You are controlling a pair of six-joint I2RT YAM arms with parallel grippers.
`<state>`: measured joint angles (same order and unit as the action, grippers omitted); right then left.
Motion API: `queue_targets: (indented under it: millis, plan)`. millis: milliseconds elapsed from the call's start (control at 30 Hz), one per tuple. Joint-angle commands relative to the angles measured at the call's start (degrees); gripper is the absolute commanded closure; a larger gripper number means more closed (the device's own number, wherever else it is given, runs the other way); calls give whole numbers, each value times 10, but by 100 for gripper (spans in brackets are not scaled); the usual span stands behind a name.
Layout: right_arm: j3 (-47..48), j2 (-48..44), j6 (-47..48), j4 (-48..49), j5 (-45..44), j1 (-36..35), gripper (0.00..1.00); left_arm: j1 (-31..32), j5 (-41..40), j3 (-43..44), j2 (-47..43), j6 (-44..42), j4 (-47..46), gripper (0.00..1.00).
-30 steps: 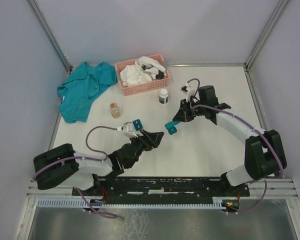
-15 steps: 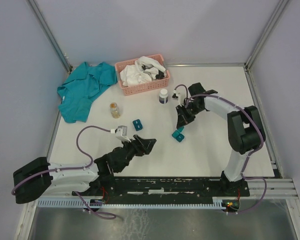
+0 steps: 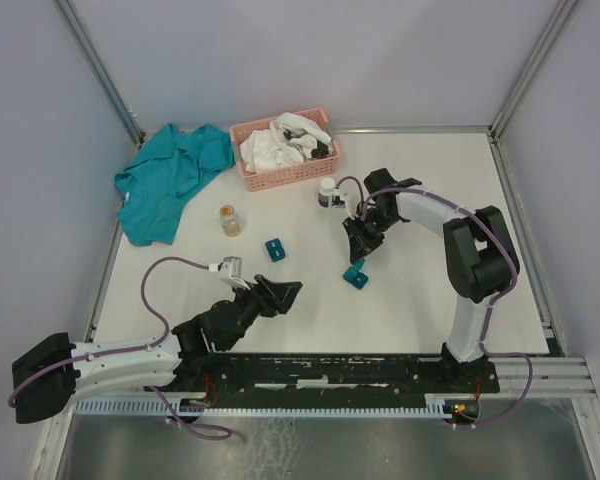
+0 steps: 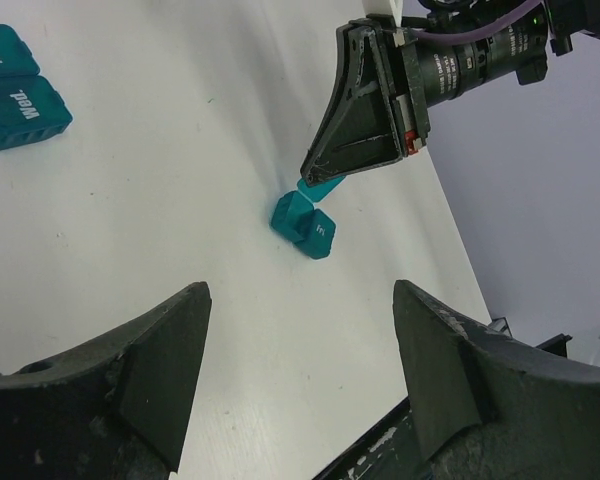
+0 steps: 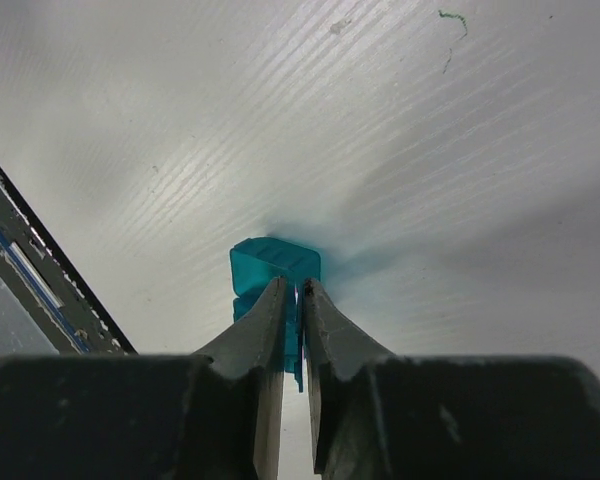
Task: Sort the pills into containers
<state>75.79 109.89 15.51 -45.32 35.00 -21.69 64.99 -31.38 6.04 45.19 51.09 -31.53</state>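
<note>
One teal container [image 3: 355,277] lies on the white table at centre right, and its thin lid flap [image 4: 326,186] stands up. My right gripper [image 3: 359,257] points down onto it, jaws pinched on that flap [image 5: 298,335]; the right wrist view shows the box [image 5: 276,262] just past the fingertips. A second teal container [image 3: 274,249] lies to the left, seen as lettered boxes [image 4: 18,105] in the left wrist view. My left gripper [image 3: 283,290] hovers wide open and holds nothing, short of both boxes [image 4: 304,226]. No loose pills show.
A white bottle [image 3: 327,192] stands behind the right gripper, and a small amber bottle [image 3: 229,220] further left. A pink lattice basket [image 3: 285,150] of white cloth and a teal garment [image 3: 168,185] lie at the back. The table's near edge [image 4: 420,425] runs just under the left fingers.
My right gripper has swung in and down, and the teal container it carried now rests on the table. My left arm has drawn back toward the near left, still open.
</note>
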Motion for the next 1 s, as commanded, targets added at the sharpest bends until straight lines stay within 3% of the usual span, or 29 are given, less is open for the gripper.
queue_targets:
  millis: [0, 233, 400, 467, 567, 633, 700, 833, 967]
  plan:
    - [24, -10, 20, 2, -23, -16, 77, 0, -12, -7, -18, -20, 11, 20]
    - [30, -51, 31, 9, -79, -27, 49, 1, -5, -2, -33, -24, 30, 20]
    - [-33, -189, 90, 39, -157, -26, 27, 0, 3, -3, -69, -23, 45, 20]
    - [-64, -242, 143, 34, -119, -22, 25, 0, 3, -3, -87, -23, 56, 20]
    - [-113, -292, 282, -34, 27, -22, 29, 0, 1, -3, -112, -27, 76, 20]
    - [-164, -318, 482, -88, 117, -22, 43, 1, -2, -1, -127, -31, 91, 19]
    - [-214, -340, 631, -117, 144, -23, 53, 1, -3, -1, -138, -37, 102, 19]
    - [-237, -324, 659, -94, 90, -47, 74, 1, -8, -13, -144, -27, 108, 19]
    - [-256, -300, 650, -41, 39, -88, 81, 1, -9, -18, -146, -21, 110, 19]
